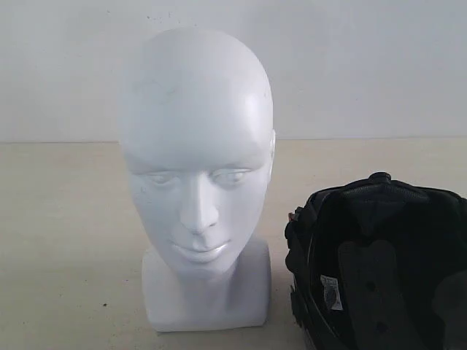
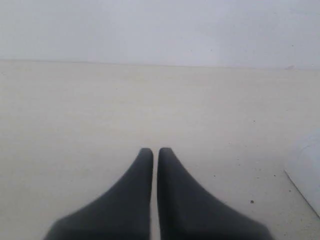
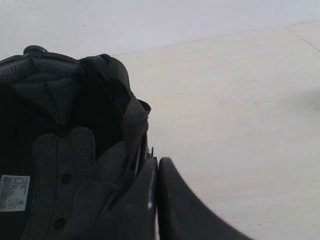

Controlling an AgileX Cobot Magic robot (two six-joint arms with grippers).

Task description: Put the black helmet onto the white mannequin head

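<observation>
The white mannequin head (image 1: 197, 146) stands upright on its blocky base, face toward the exterior camera. To its right lies the black helmet (image 1: 379, 262), turned opening-up so that its padded lining and small white label (image 1: 332, 292) show. Neither gripper appears in the exterior view. My left gripper (image 2: 155, 150) is shut with nothing in it, low over bare table, and a white corner of the mannequin base (image 2: 306, 175) sits off to one side. My right gripper (image 3: 158, 161) is shut and empty, right beside the rim of the helmet (image 3: 60, 150); I cannot tell whether they touch.
A pale beige table (image 1: 66, 240) carries both objects, and a plain white wall (image 1: 365, 65) rises behind it. The helmet runs past the lower right edge of the exterior view.
</observation>
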